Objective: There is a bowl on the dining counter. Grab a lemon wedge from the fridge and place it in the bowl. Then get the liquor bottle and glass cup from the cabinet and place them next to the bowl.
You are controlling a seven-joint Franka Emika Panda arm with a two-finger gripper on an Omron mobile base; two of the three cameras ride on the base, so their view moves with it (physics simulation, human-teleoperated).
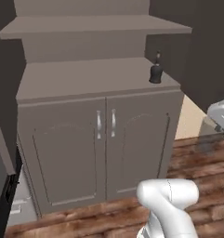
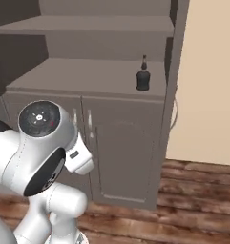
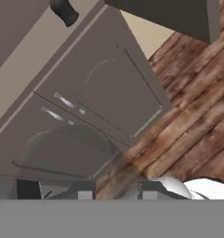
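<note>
Jaws (image 3: 114, 191) of unclear state, nothing visibly between them; one liquor bottle (image 1: 155, 69) on one cabinet (image 1: 99, 139), two closed doors.

My arm (image 2: 40, 147) folded low and close to my base, elbow bent, my gripper (image 3: 114, 190) tilted, fingertips (image 3: 85, 191) apart, nothing between them
</note>
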